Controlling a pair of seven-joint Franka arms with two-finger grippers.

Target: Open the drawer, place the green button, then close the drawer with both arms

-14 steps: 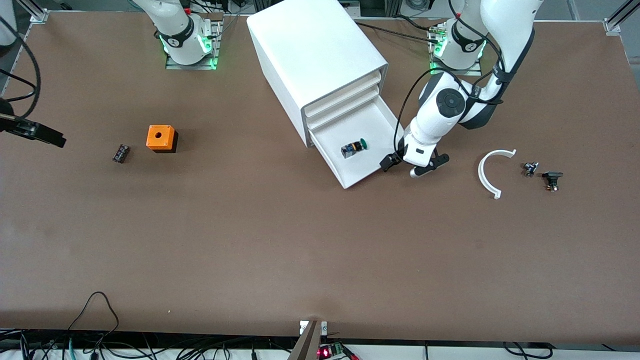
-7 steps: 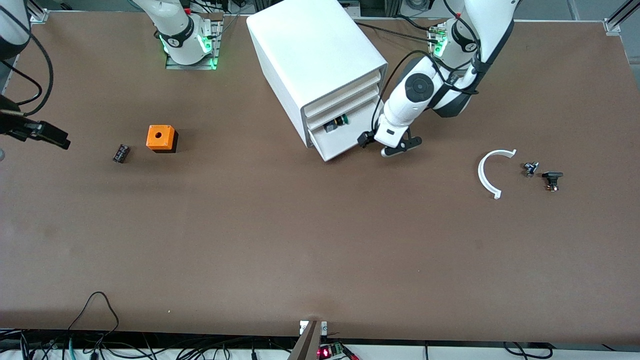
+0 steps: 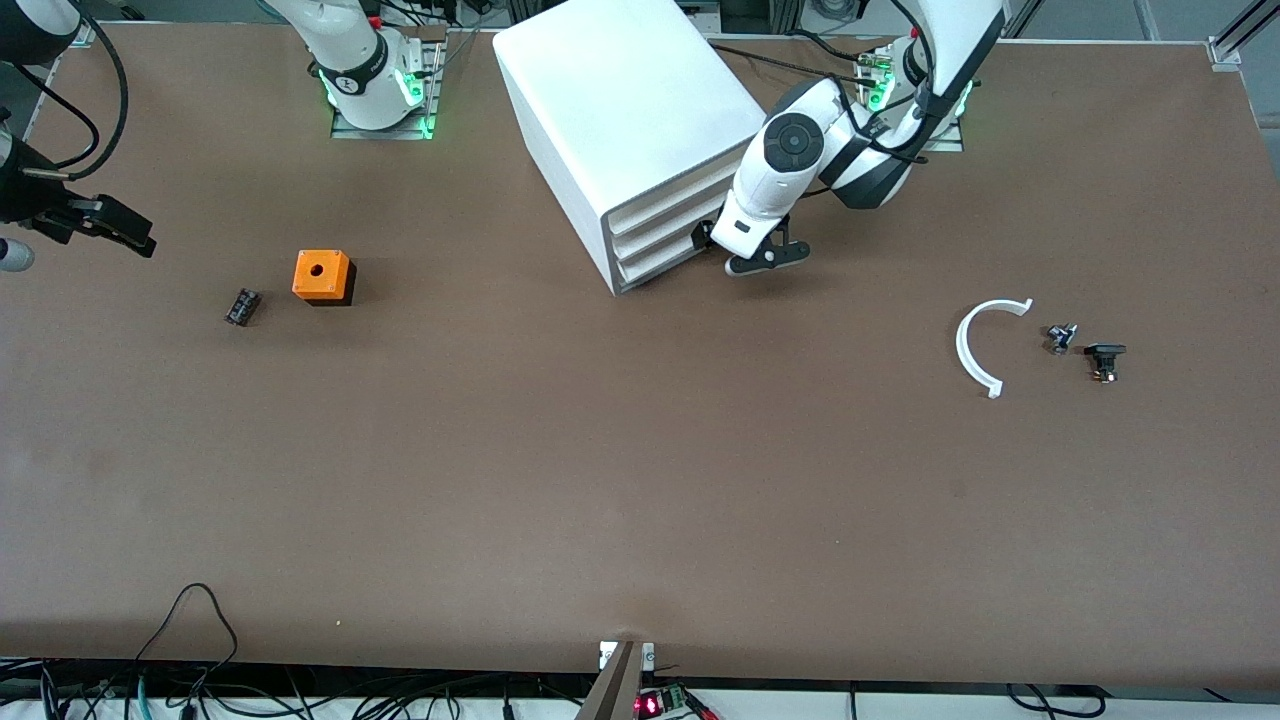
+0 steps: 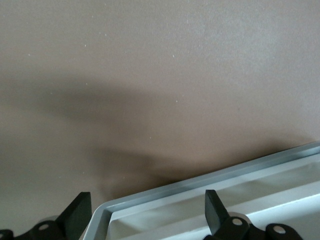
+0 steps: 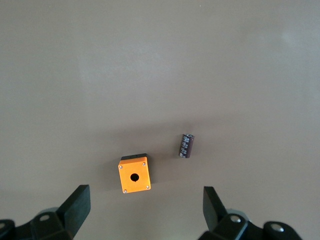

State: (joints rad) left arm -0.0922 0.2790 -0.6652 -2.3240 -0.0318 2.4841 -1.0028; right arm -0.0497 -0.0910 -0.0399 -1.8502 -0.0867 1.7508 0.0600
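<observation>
The white cabinet (image 3: 630,110) stands near the robots' bases. Its lowest drawer (image 3: 660,262) sits flush with the two above it. The button is hidden. My left gripper (image 3: 738,250) is open at the drawer front's corner toward the left arm's end. In the left wrist view a white corner of that front (image 4: 200,182) lies between the spread fingers of the left gripper (image 4: 146,200). My right gripper (image 3: 75,235) is open and empty, up in the air at the right arm's end of the table. In the right wrist view an orange cube with a hole and a small black part lie just beyond the right gripper's fingers.
An orange cube with a hole (image 3: 322,275) (image 5: 134,174) and a small black part (image 3: 242,305) (image 5: 186,145) lie toward the right arm's end. A white curved strip (image 3: 975,345) and two small dark parts (image 3: 1060,337) (image 3: 1104,360) lie toward the left arm's end.
The lowest drawer has slid from wide open to shut with my left gripper moving along at its front. The button went out of sight inside. My right gripper drifted a little toward the bases.
</observation>
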